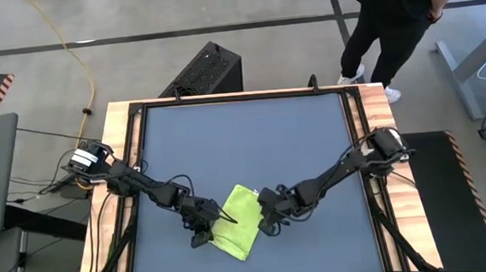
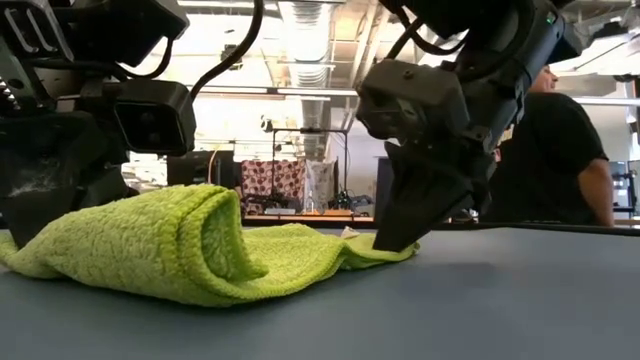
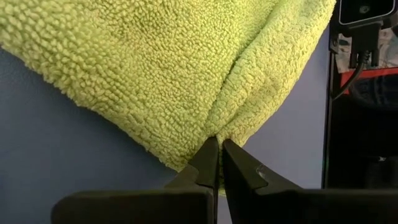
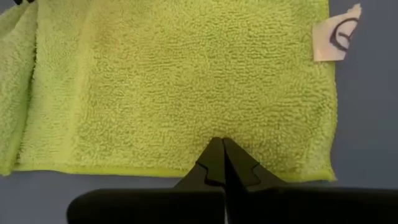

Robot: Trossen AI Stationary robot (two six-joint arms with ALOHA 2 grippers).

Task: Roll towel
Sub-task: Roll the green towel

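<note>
The lime-green towel lies on the dark blue-grey mat near the table's front edge. Its left part is folded over into a raised hump and its right part lies flat. A white tag sticks out at one corner. My left gripper is shut at the towel's left edge, and the hump largely hides it in the low view. My right gripper is shut with its tips on the flat right part. My left gripper pinches a pucker of cloth at the towel's edge between its two fingertips, slanting down from the table's left. A crease runs up the cloth from the tips. How many layers it has does not show. My right gripper presses its shut fingertips down on the flat part of the towel just inside its right edge, slanting down from the table's right. The cloth under the tips lies flat on the mat.
The mat fills a wooden-framed table, bare to the far side of the towel. A black box stands beyond the far edge. A person in dark clothes stands past the far right corner.
</note>
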